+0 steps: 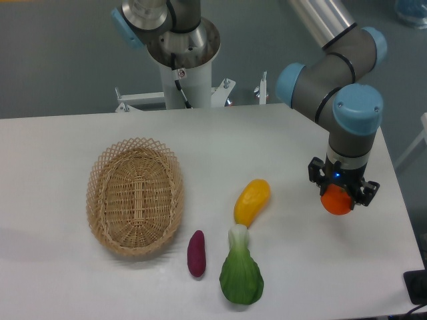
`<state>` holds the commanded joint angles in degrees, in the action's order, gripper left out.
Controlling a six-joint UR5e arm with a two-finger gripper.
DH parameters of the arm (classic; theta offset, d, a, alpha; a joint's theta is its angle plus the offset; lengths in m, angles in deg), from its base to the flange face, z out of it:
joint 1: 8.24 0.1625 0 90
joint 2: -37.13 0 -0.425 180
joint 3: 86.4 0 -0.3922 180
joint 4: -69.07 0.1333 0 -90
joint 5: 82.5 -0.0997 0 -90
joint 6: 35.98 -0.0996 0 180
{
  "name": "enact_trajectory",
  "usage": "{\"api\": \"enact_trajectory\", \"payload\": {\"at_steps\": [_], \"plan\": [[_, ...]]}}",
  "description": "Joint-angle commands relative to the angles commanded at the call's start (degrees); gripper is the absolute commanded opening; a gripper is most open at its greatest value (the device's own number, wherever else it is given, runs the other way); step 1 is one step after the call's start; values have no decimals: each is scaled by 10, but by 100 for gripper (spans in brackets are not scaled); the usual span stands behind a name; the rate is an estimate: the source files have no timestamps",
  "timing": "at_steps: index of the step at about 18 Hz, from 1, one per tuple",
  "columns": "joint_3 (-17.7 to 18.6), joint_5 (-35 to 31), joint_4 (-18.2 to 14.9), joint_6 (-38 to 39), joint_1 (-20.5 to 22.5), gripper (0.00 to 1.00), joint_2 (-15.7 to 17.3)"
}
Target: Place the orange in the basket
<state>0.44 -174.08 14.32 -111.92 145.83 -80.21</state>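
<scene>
The orange [337, 202] is a small round bright-orange fruit at the right side of the table. My gripper [339, 199] hangs straight down over it, with a black finger on each side of the fruit, shut on it. I cannot tell whether the orange rests on the table or is held above it. The basket [135, 195] is an oval tan wicker basket with a lattice rim, at the left of the table, far from the gripper. It is empty.
A yellow-orange mango-like fruit [251, 201] lies between the basket and the gripper. A green bok choy [241, 275] and a purple sweet potato [197, 253] lie near the front edge. The arm's base [181, 50] stands behind the table.
</scene>
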Motion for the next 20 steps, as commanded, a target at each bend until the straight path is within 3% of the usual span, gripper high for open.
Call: {"api": "enact_trajectory", "payload": {"at_steps": [11, 15, 20], "plan": [[-2, -2, -13, 8, -10, 71, 4], [6, 25, -22, 36, -16, 62, 16], [37, 30, -23, 76, -74, 58, 41]]}}
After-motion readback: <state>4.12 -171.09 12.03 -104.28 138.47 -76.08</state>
